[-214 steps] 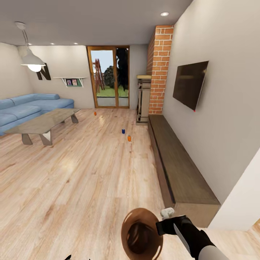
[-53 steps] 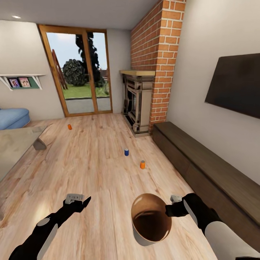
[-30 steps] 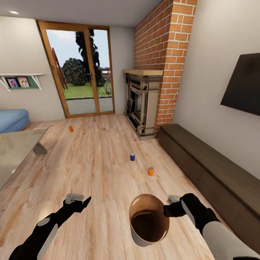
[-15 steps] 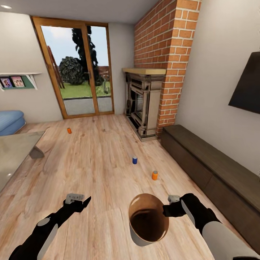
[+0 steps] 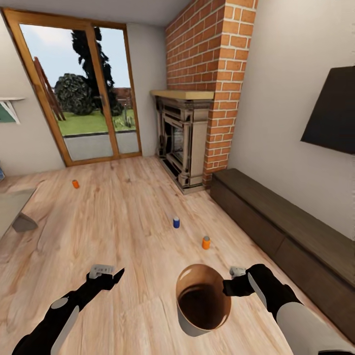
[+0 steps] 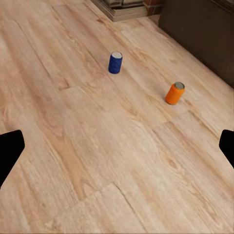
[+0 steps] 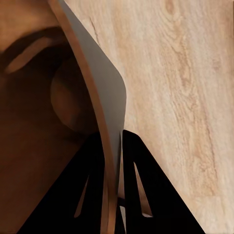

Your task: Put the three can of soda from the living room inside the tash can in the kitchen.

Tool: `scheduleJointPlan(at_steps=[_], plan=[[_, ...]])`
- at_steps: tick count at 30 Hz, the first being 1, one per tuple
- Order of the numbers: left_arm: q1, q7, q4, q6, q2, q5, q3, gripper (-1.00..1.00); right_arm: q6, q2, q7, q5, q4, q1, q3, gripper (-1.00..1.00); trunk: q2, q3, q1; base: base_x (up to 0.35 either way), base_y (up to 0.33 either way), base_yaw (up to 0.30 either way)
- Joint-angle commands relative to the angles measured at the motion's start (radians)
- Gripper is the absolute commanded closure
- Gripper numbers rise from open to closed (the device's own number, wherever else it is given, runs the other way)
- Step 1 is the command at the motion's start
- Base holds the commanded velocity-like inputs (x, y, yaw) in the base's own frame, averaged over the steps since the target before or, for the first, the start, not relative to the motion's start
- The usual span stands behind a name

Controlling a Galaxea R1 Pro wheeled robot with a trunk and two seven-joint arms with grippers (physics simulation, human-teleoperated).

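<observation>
Right hand (image 5: 231, 285) pinches glossy tapered bin (image 5: 203, 304)

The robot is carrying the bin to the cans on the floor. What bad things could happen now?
1. The right pincer pinches only the thin rim of the trash can, so it might tip or slip while the robot rolls.
2. The nearest orange can and the blue can stand upright on the smooth wood floor; a clumsy bump from the open left pincer could knock them over and send them rolling.
3. The far orange can needs another drive.
</observation>
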Motion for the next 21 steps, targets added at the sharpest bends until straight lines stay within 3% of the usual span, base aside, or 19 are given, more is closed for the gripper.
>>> scheduleJointPlan(at_steps=[1,13,16,21], plan=[[0.0,0.0,0.0,0.0,0.0,0.0,0.0,-1.0,0.006,0.0,0.008,-0.025,0.0,0.0,-0.002,1.0,0.0,-0.001,0.0,0.256,0.191,-0.205],[-0.001,-0.001,0.0,0.001,0.0,0.0,-0.001,-1.0,0.007,-0.001,0.01,-0.027,-0.002,0.0,-0.009,1.0,0.0,-0.009,0.0,0.249,0.228,-0.214],[-0.002,-0.001,0.0,0.001,0.0,0.0,-0.001,-1.0,0.006,-0.001,0.01,-0.026,-0.002,0.0,-0.047,1.0,0.0,-0.009,0.0,0.235,0.251,-0.243],[-0.001,-0.001,0.0,-0.001,0.0,0.0,0.0,-1.0,-0.001,0.0,0.009,-0.025,-0.002,0.001,-0.065,1.0,0.0,-0.01,0.0,0.183,0.171,-0.157]])
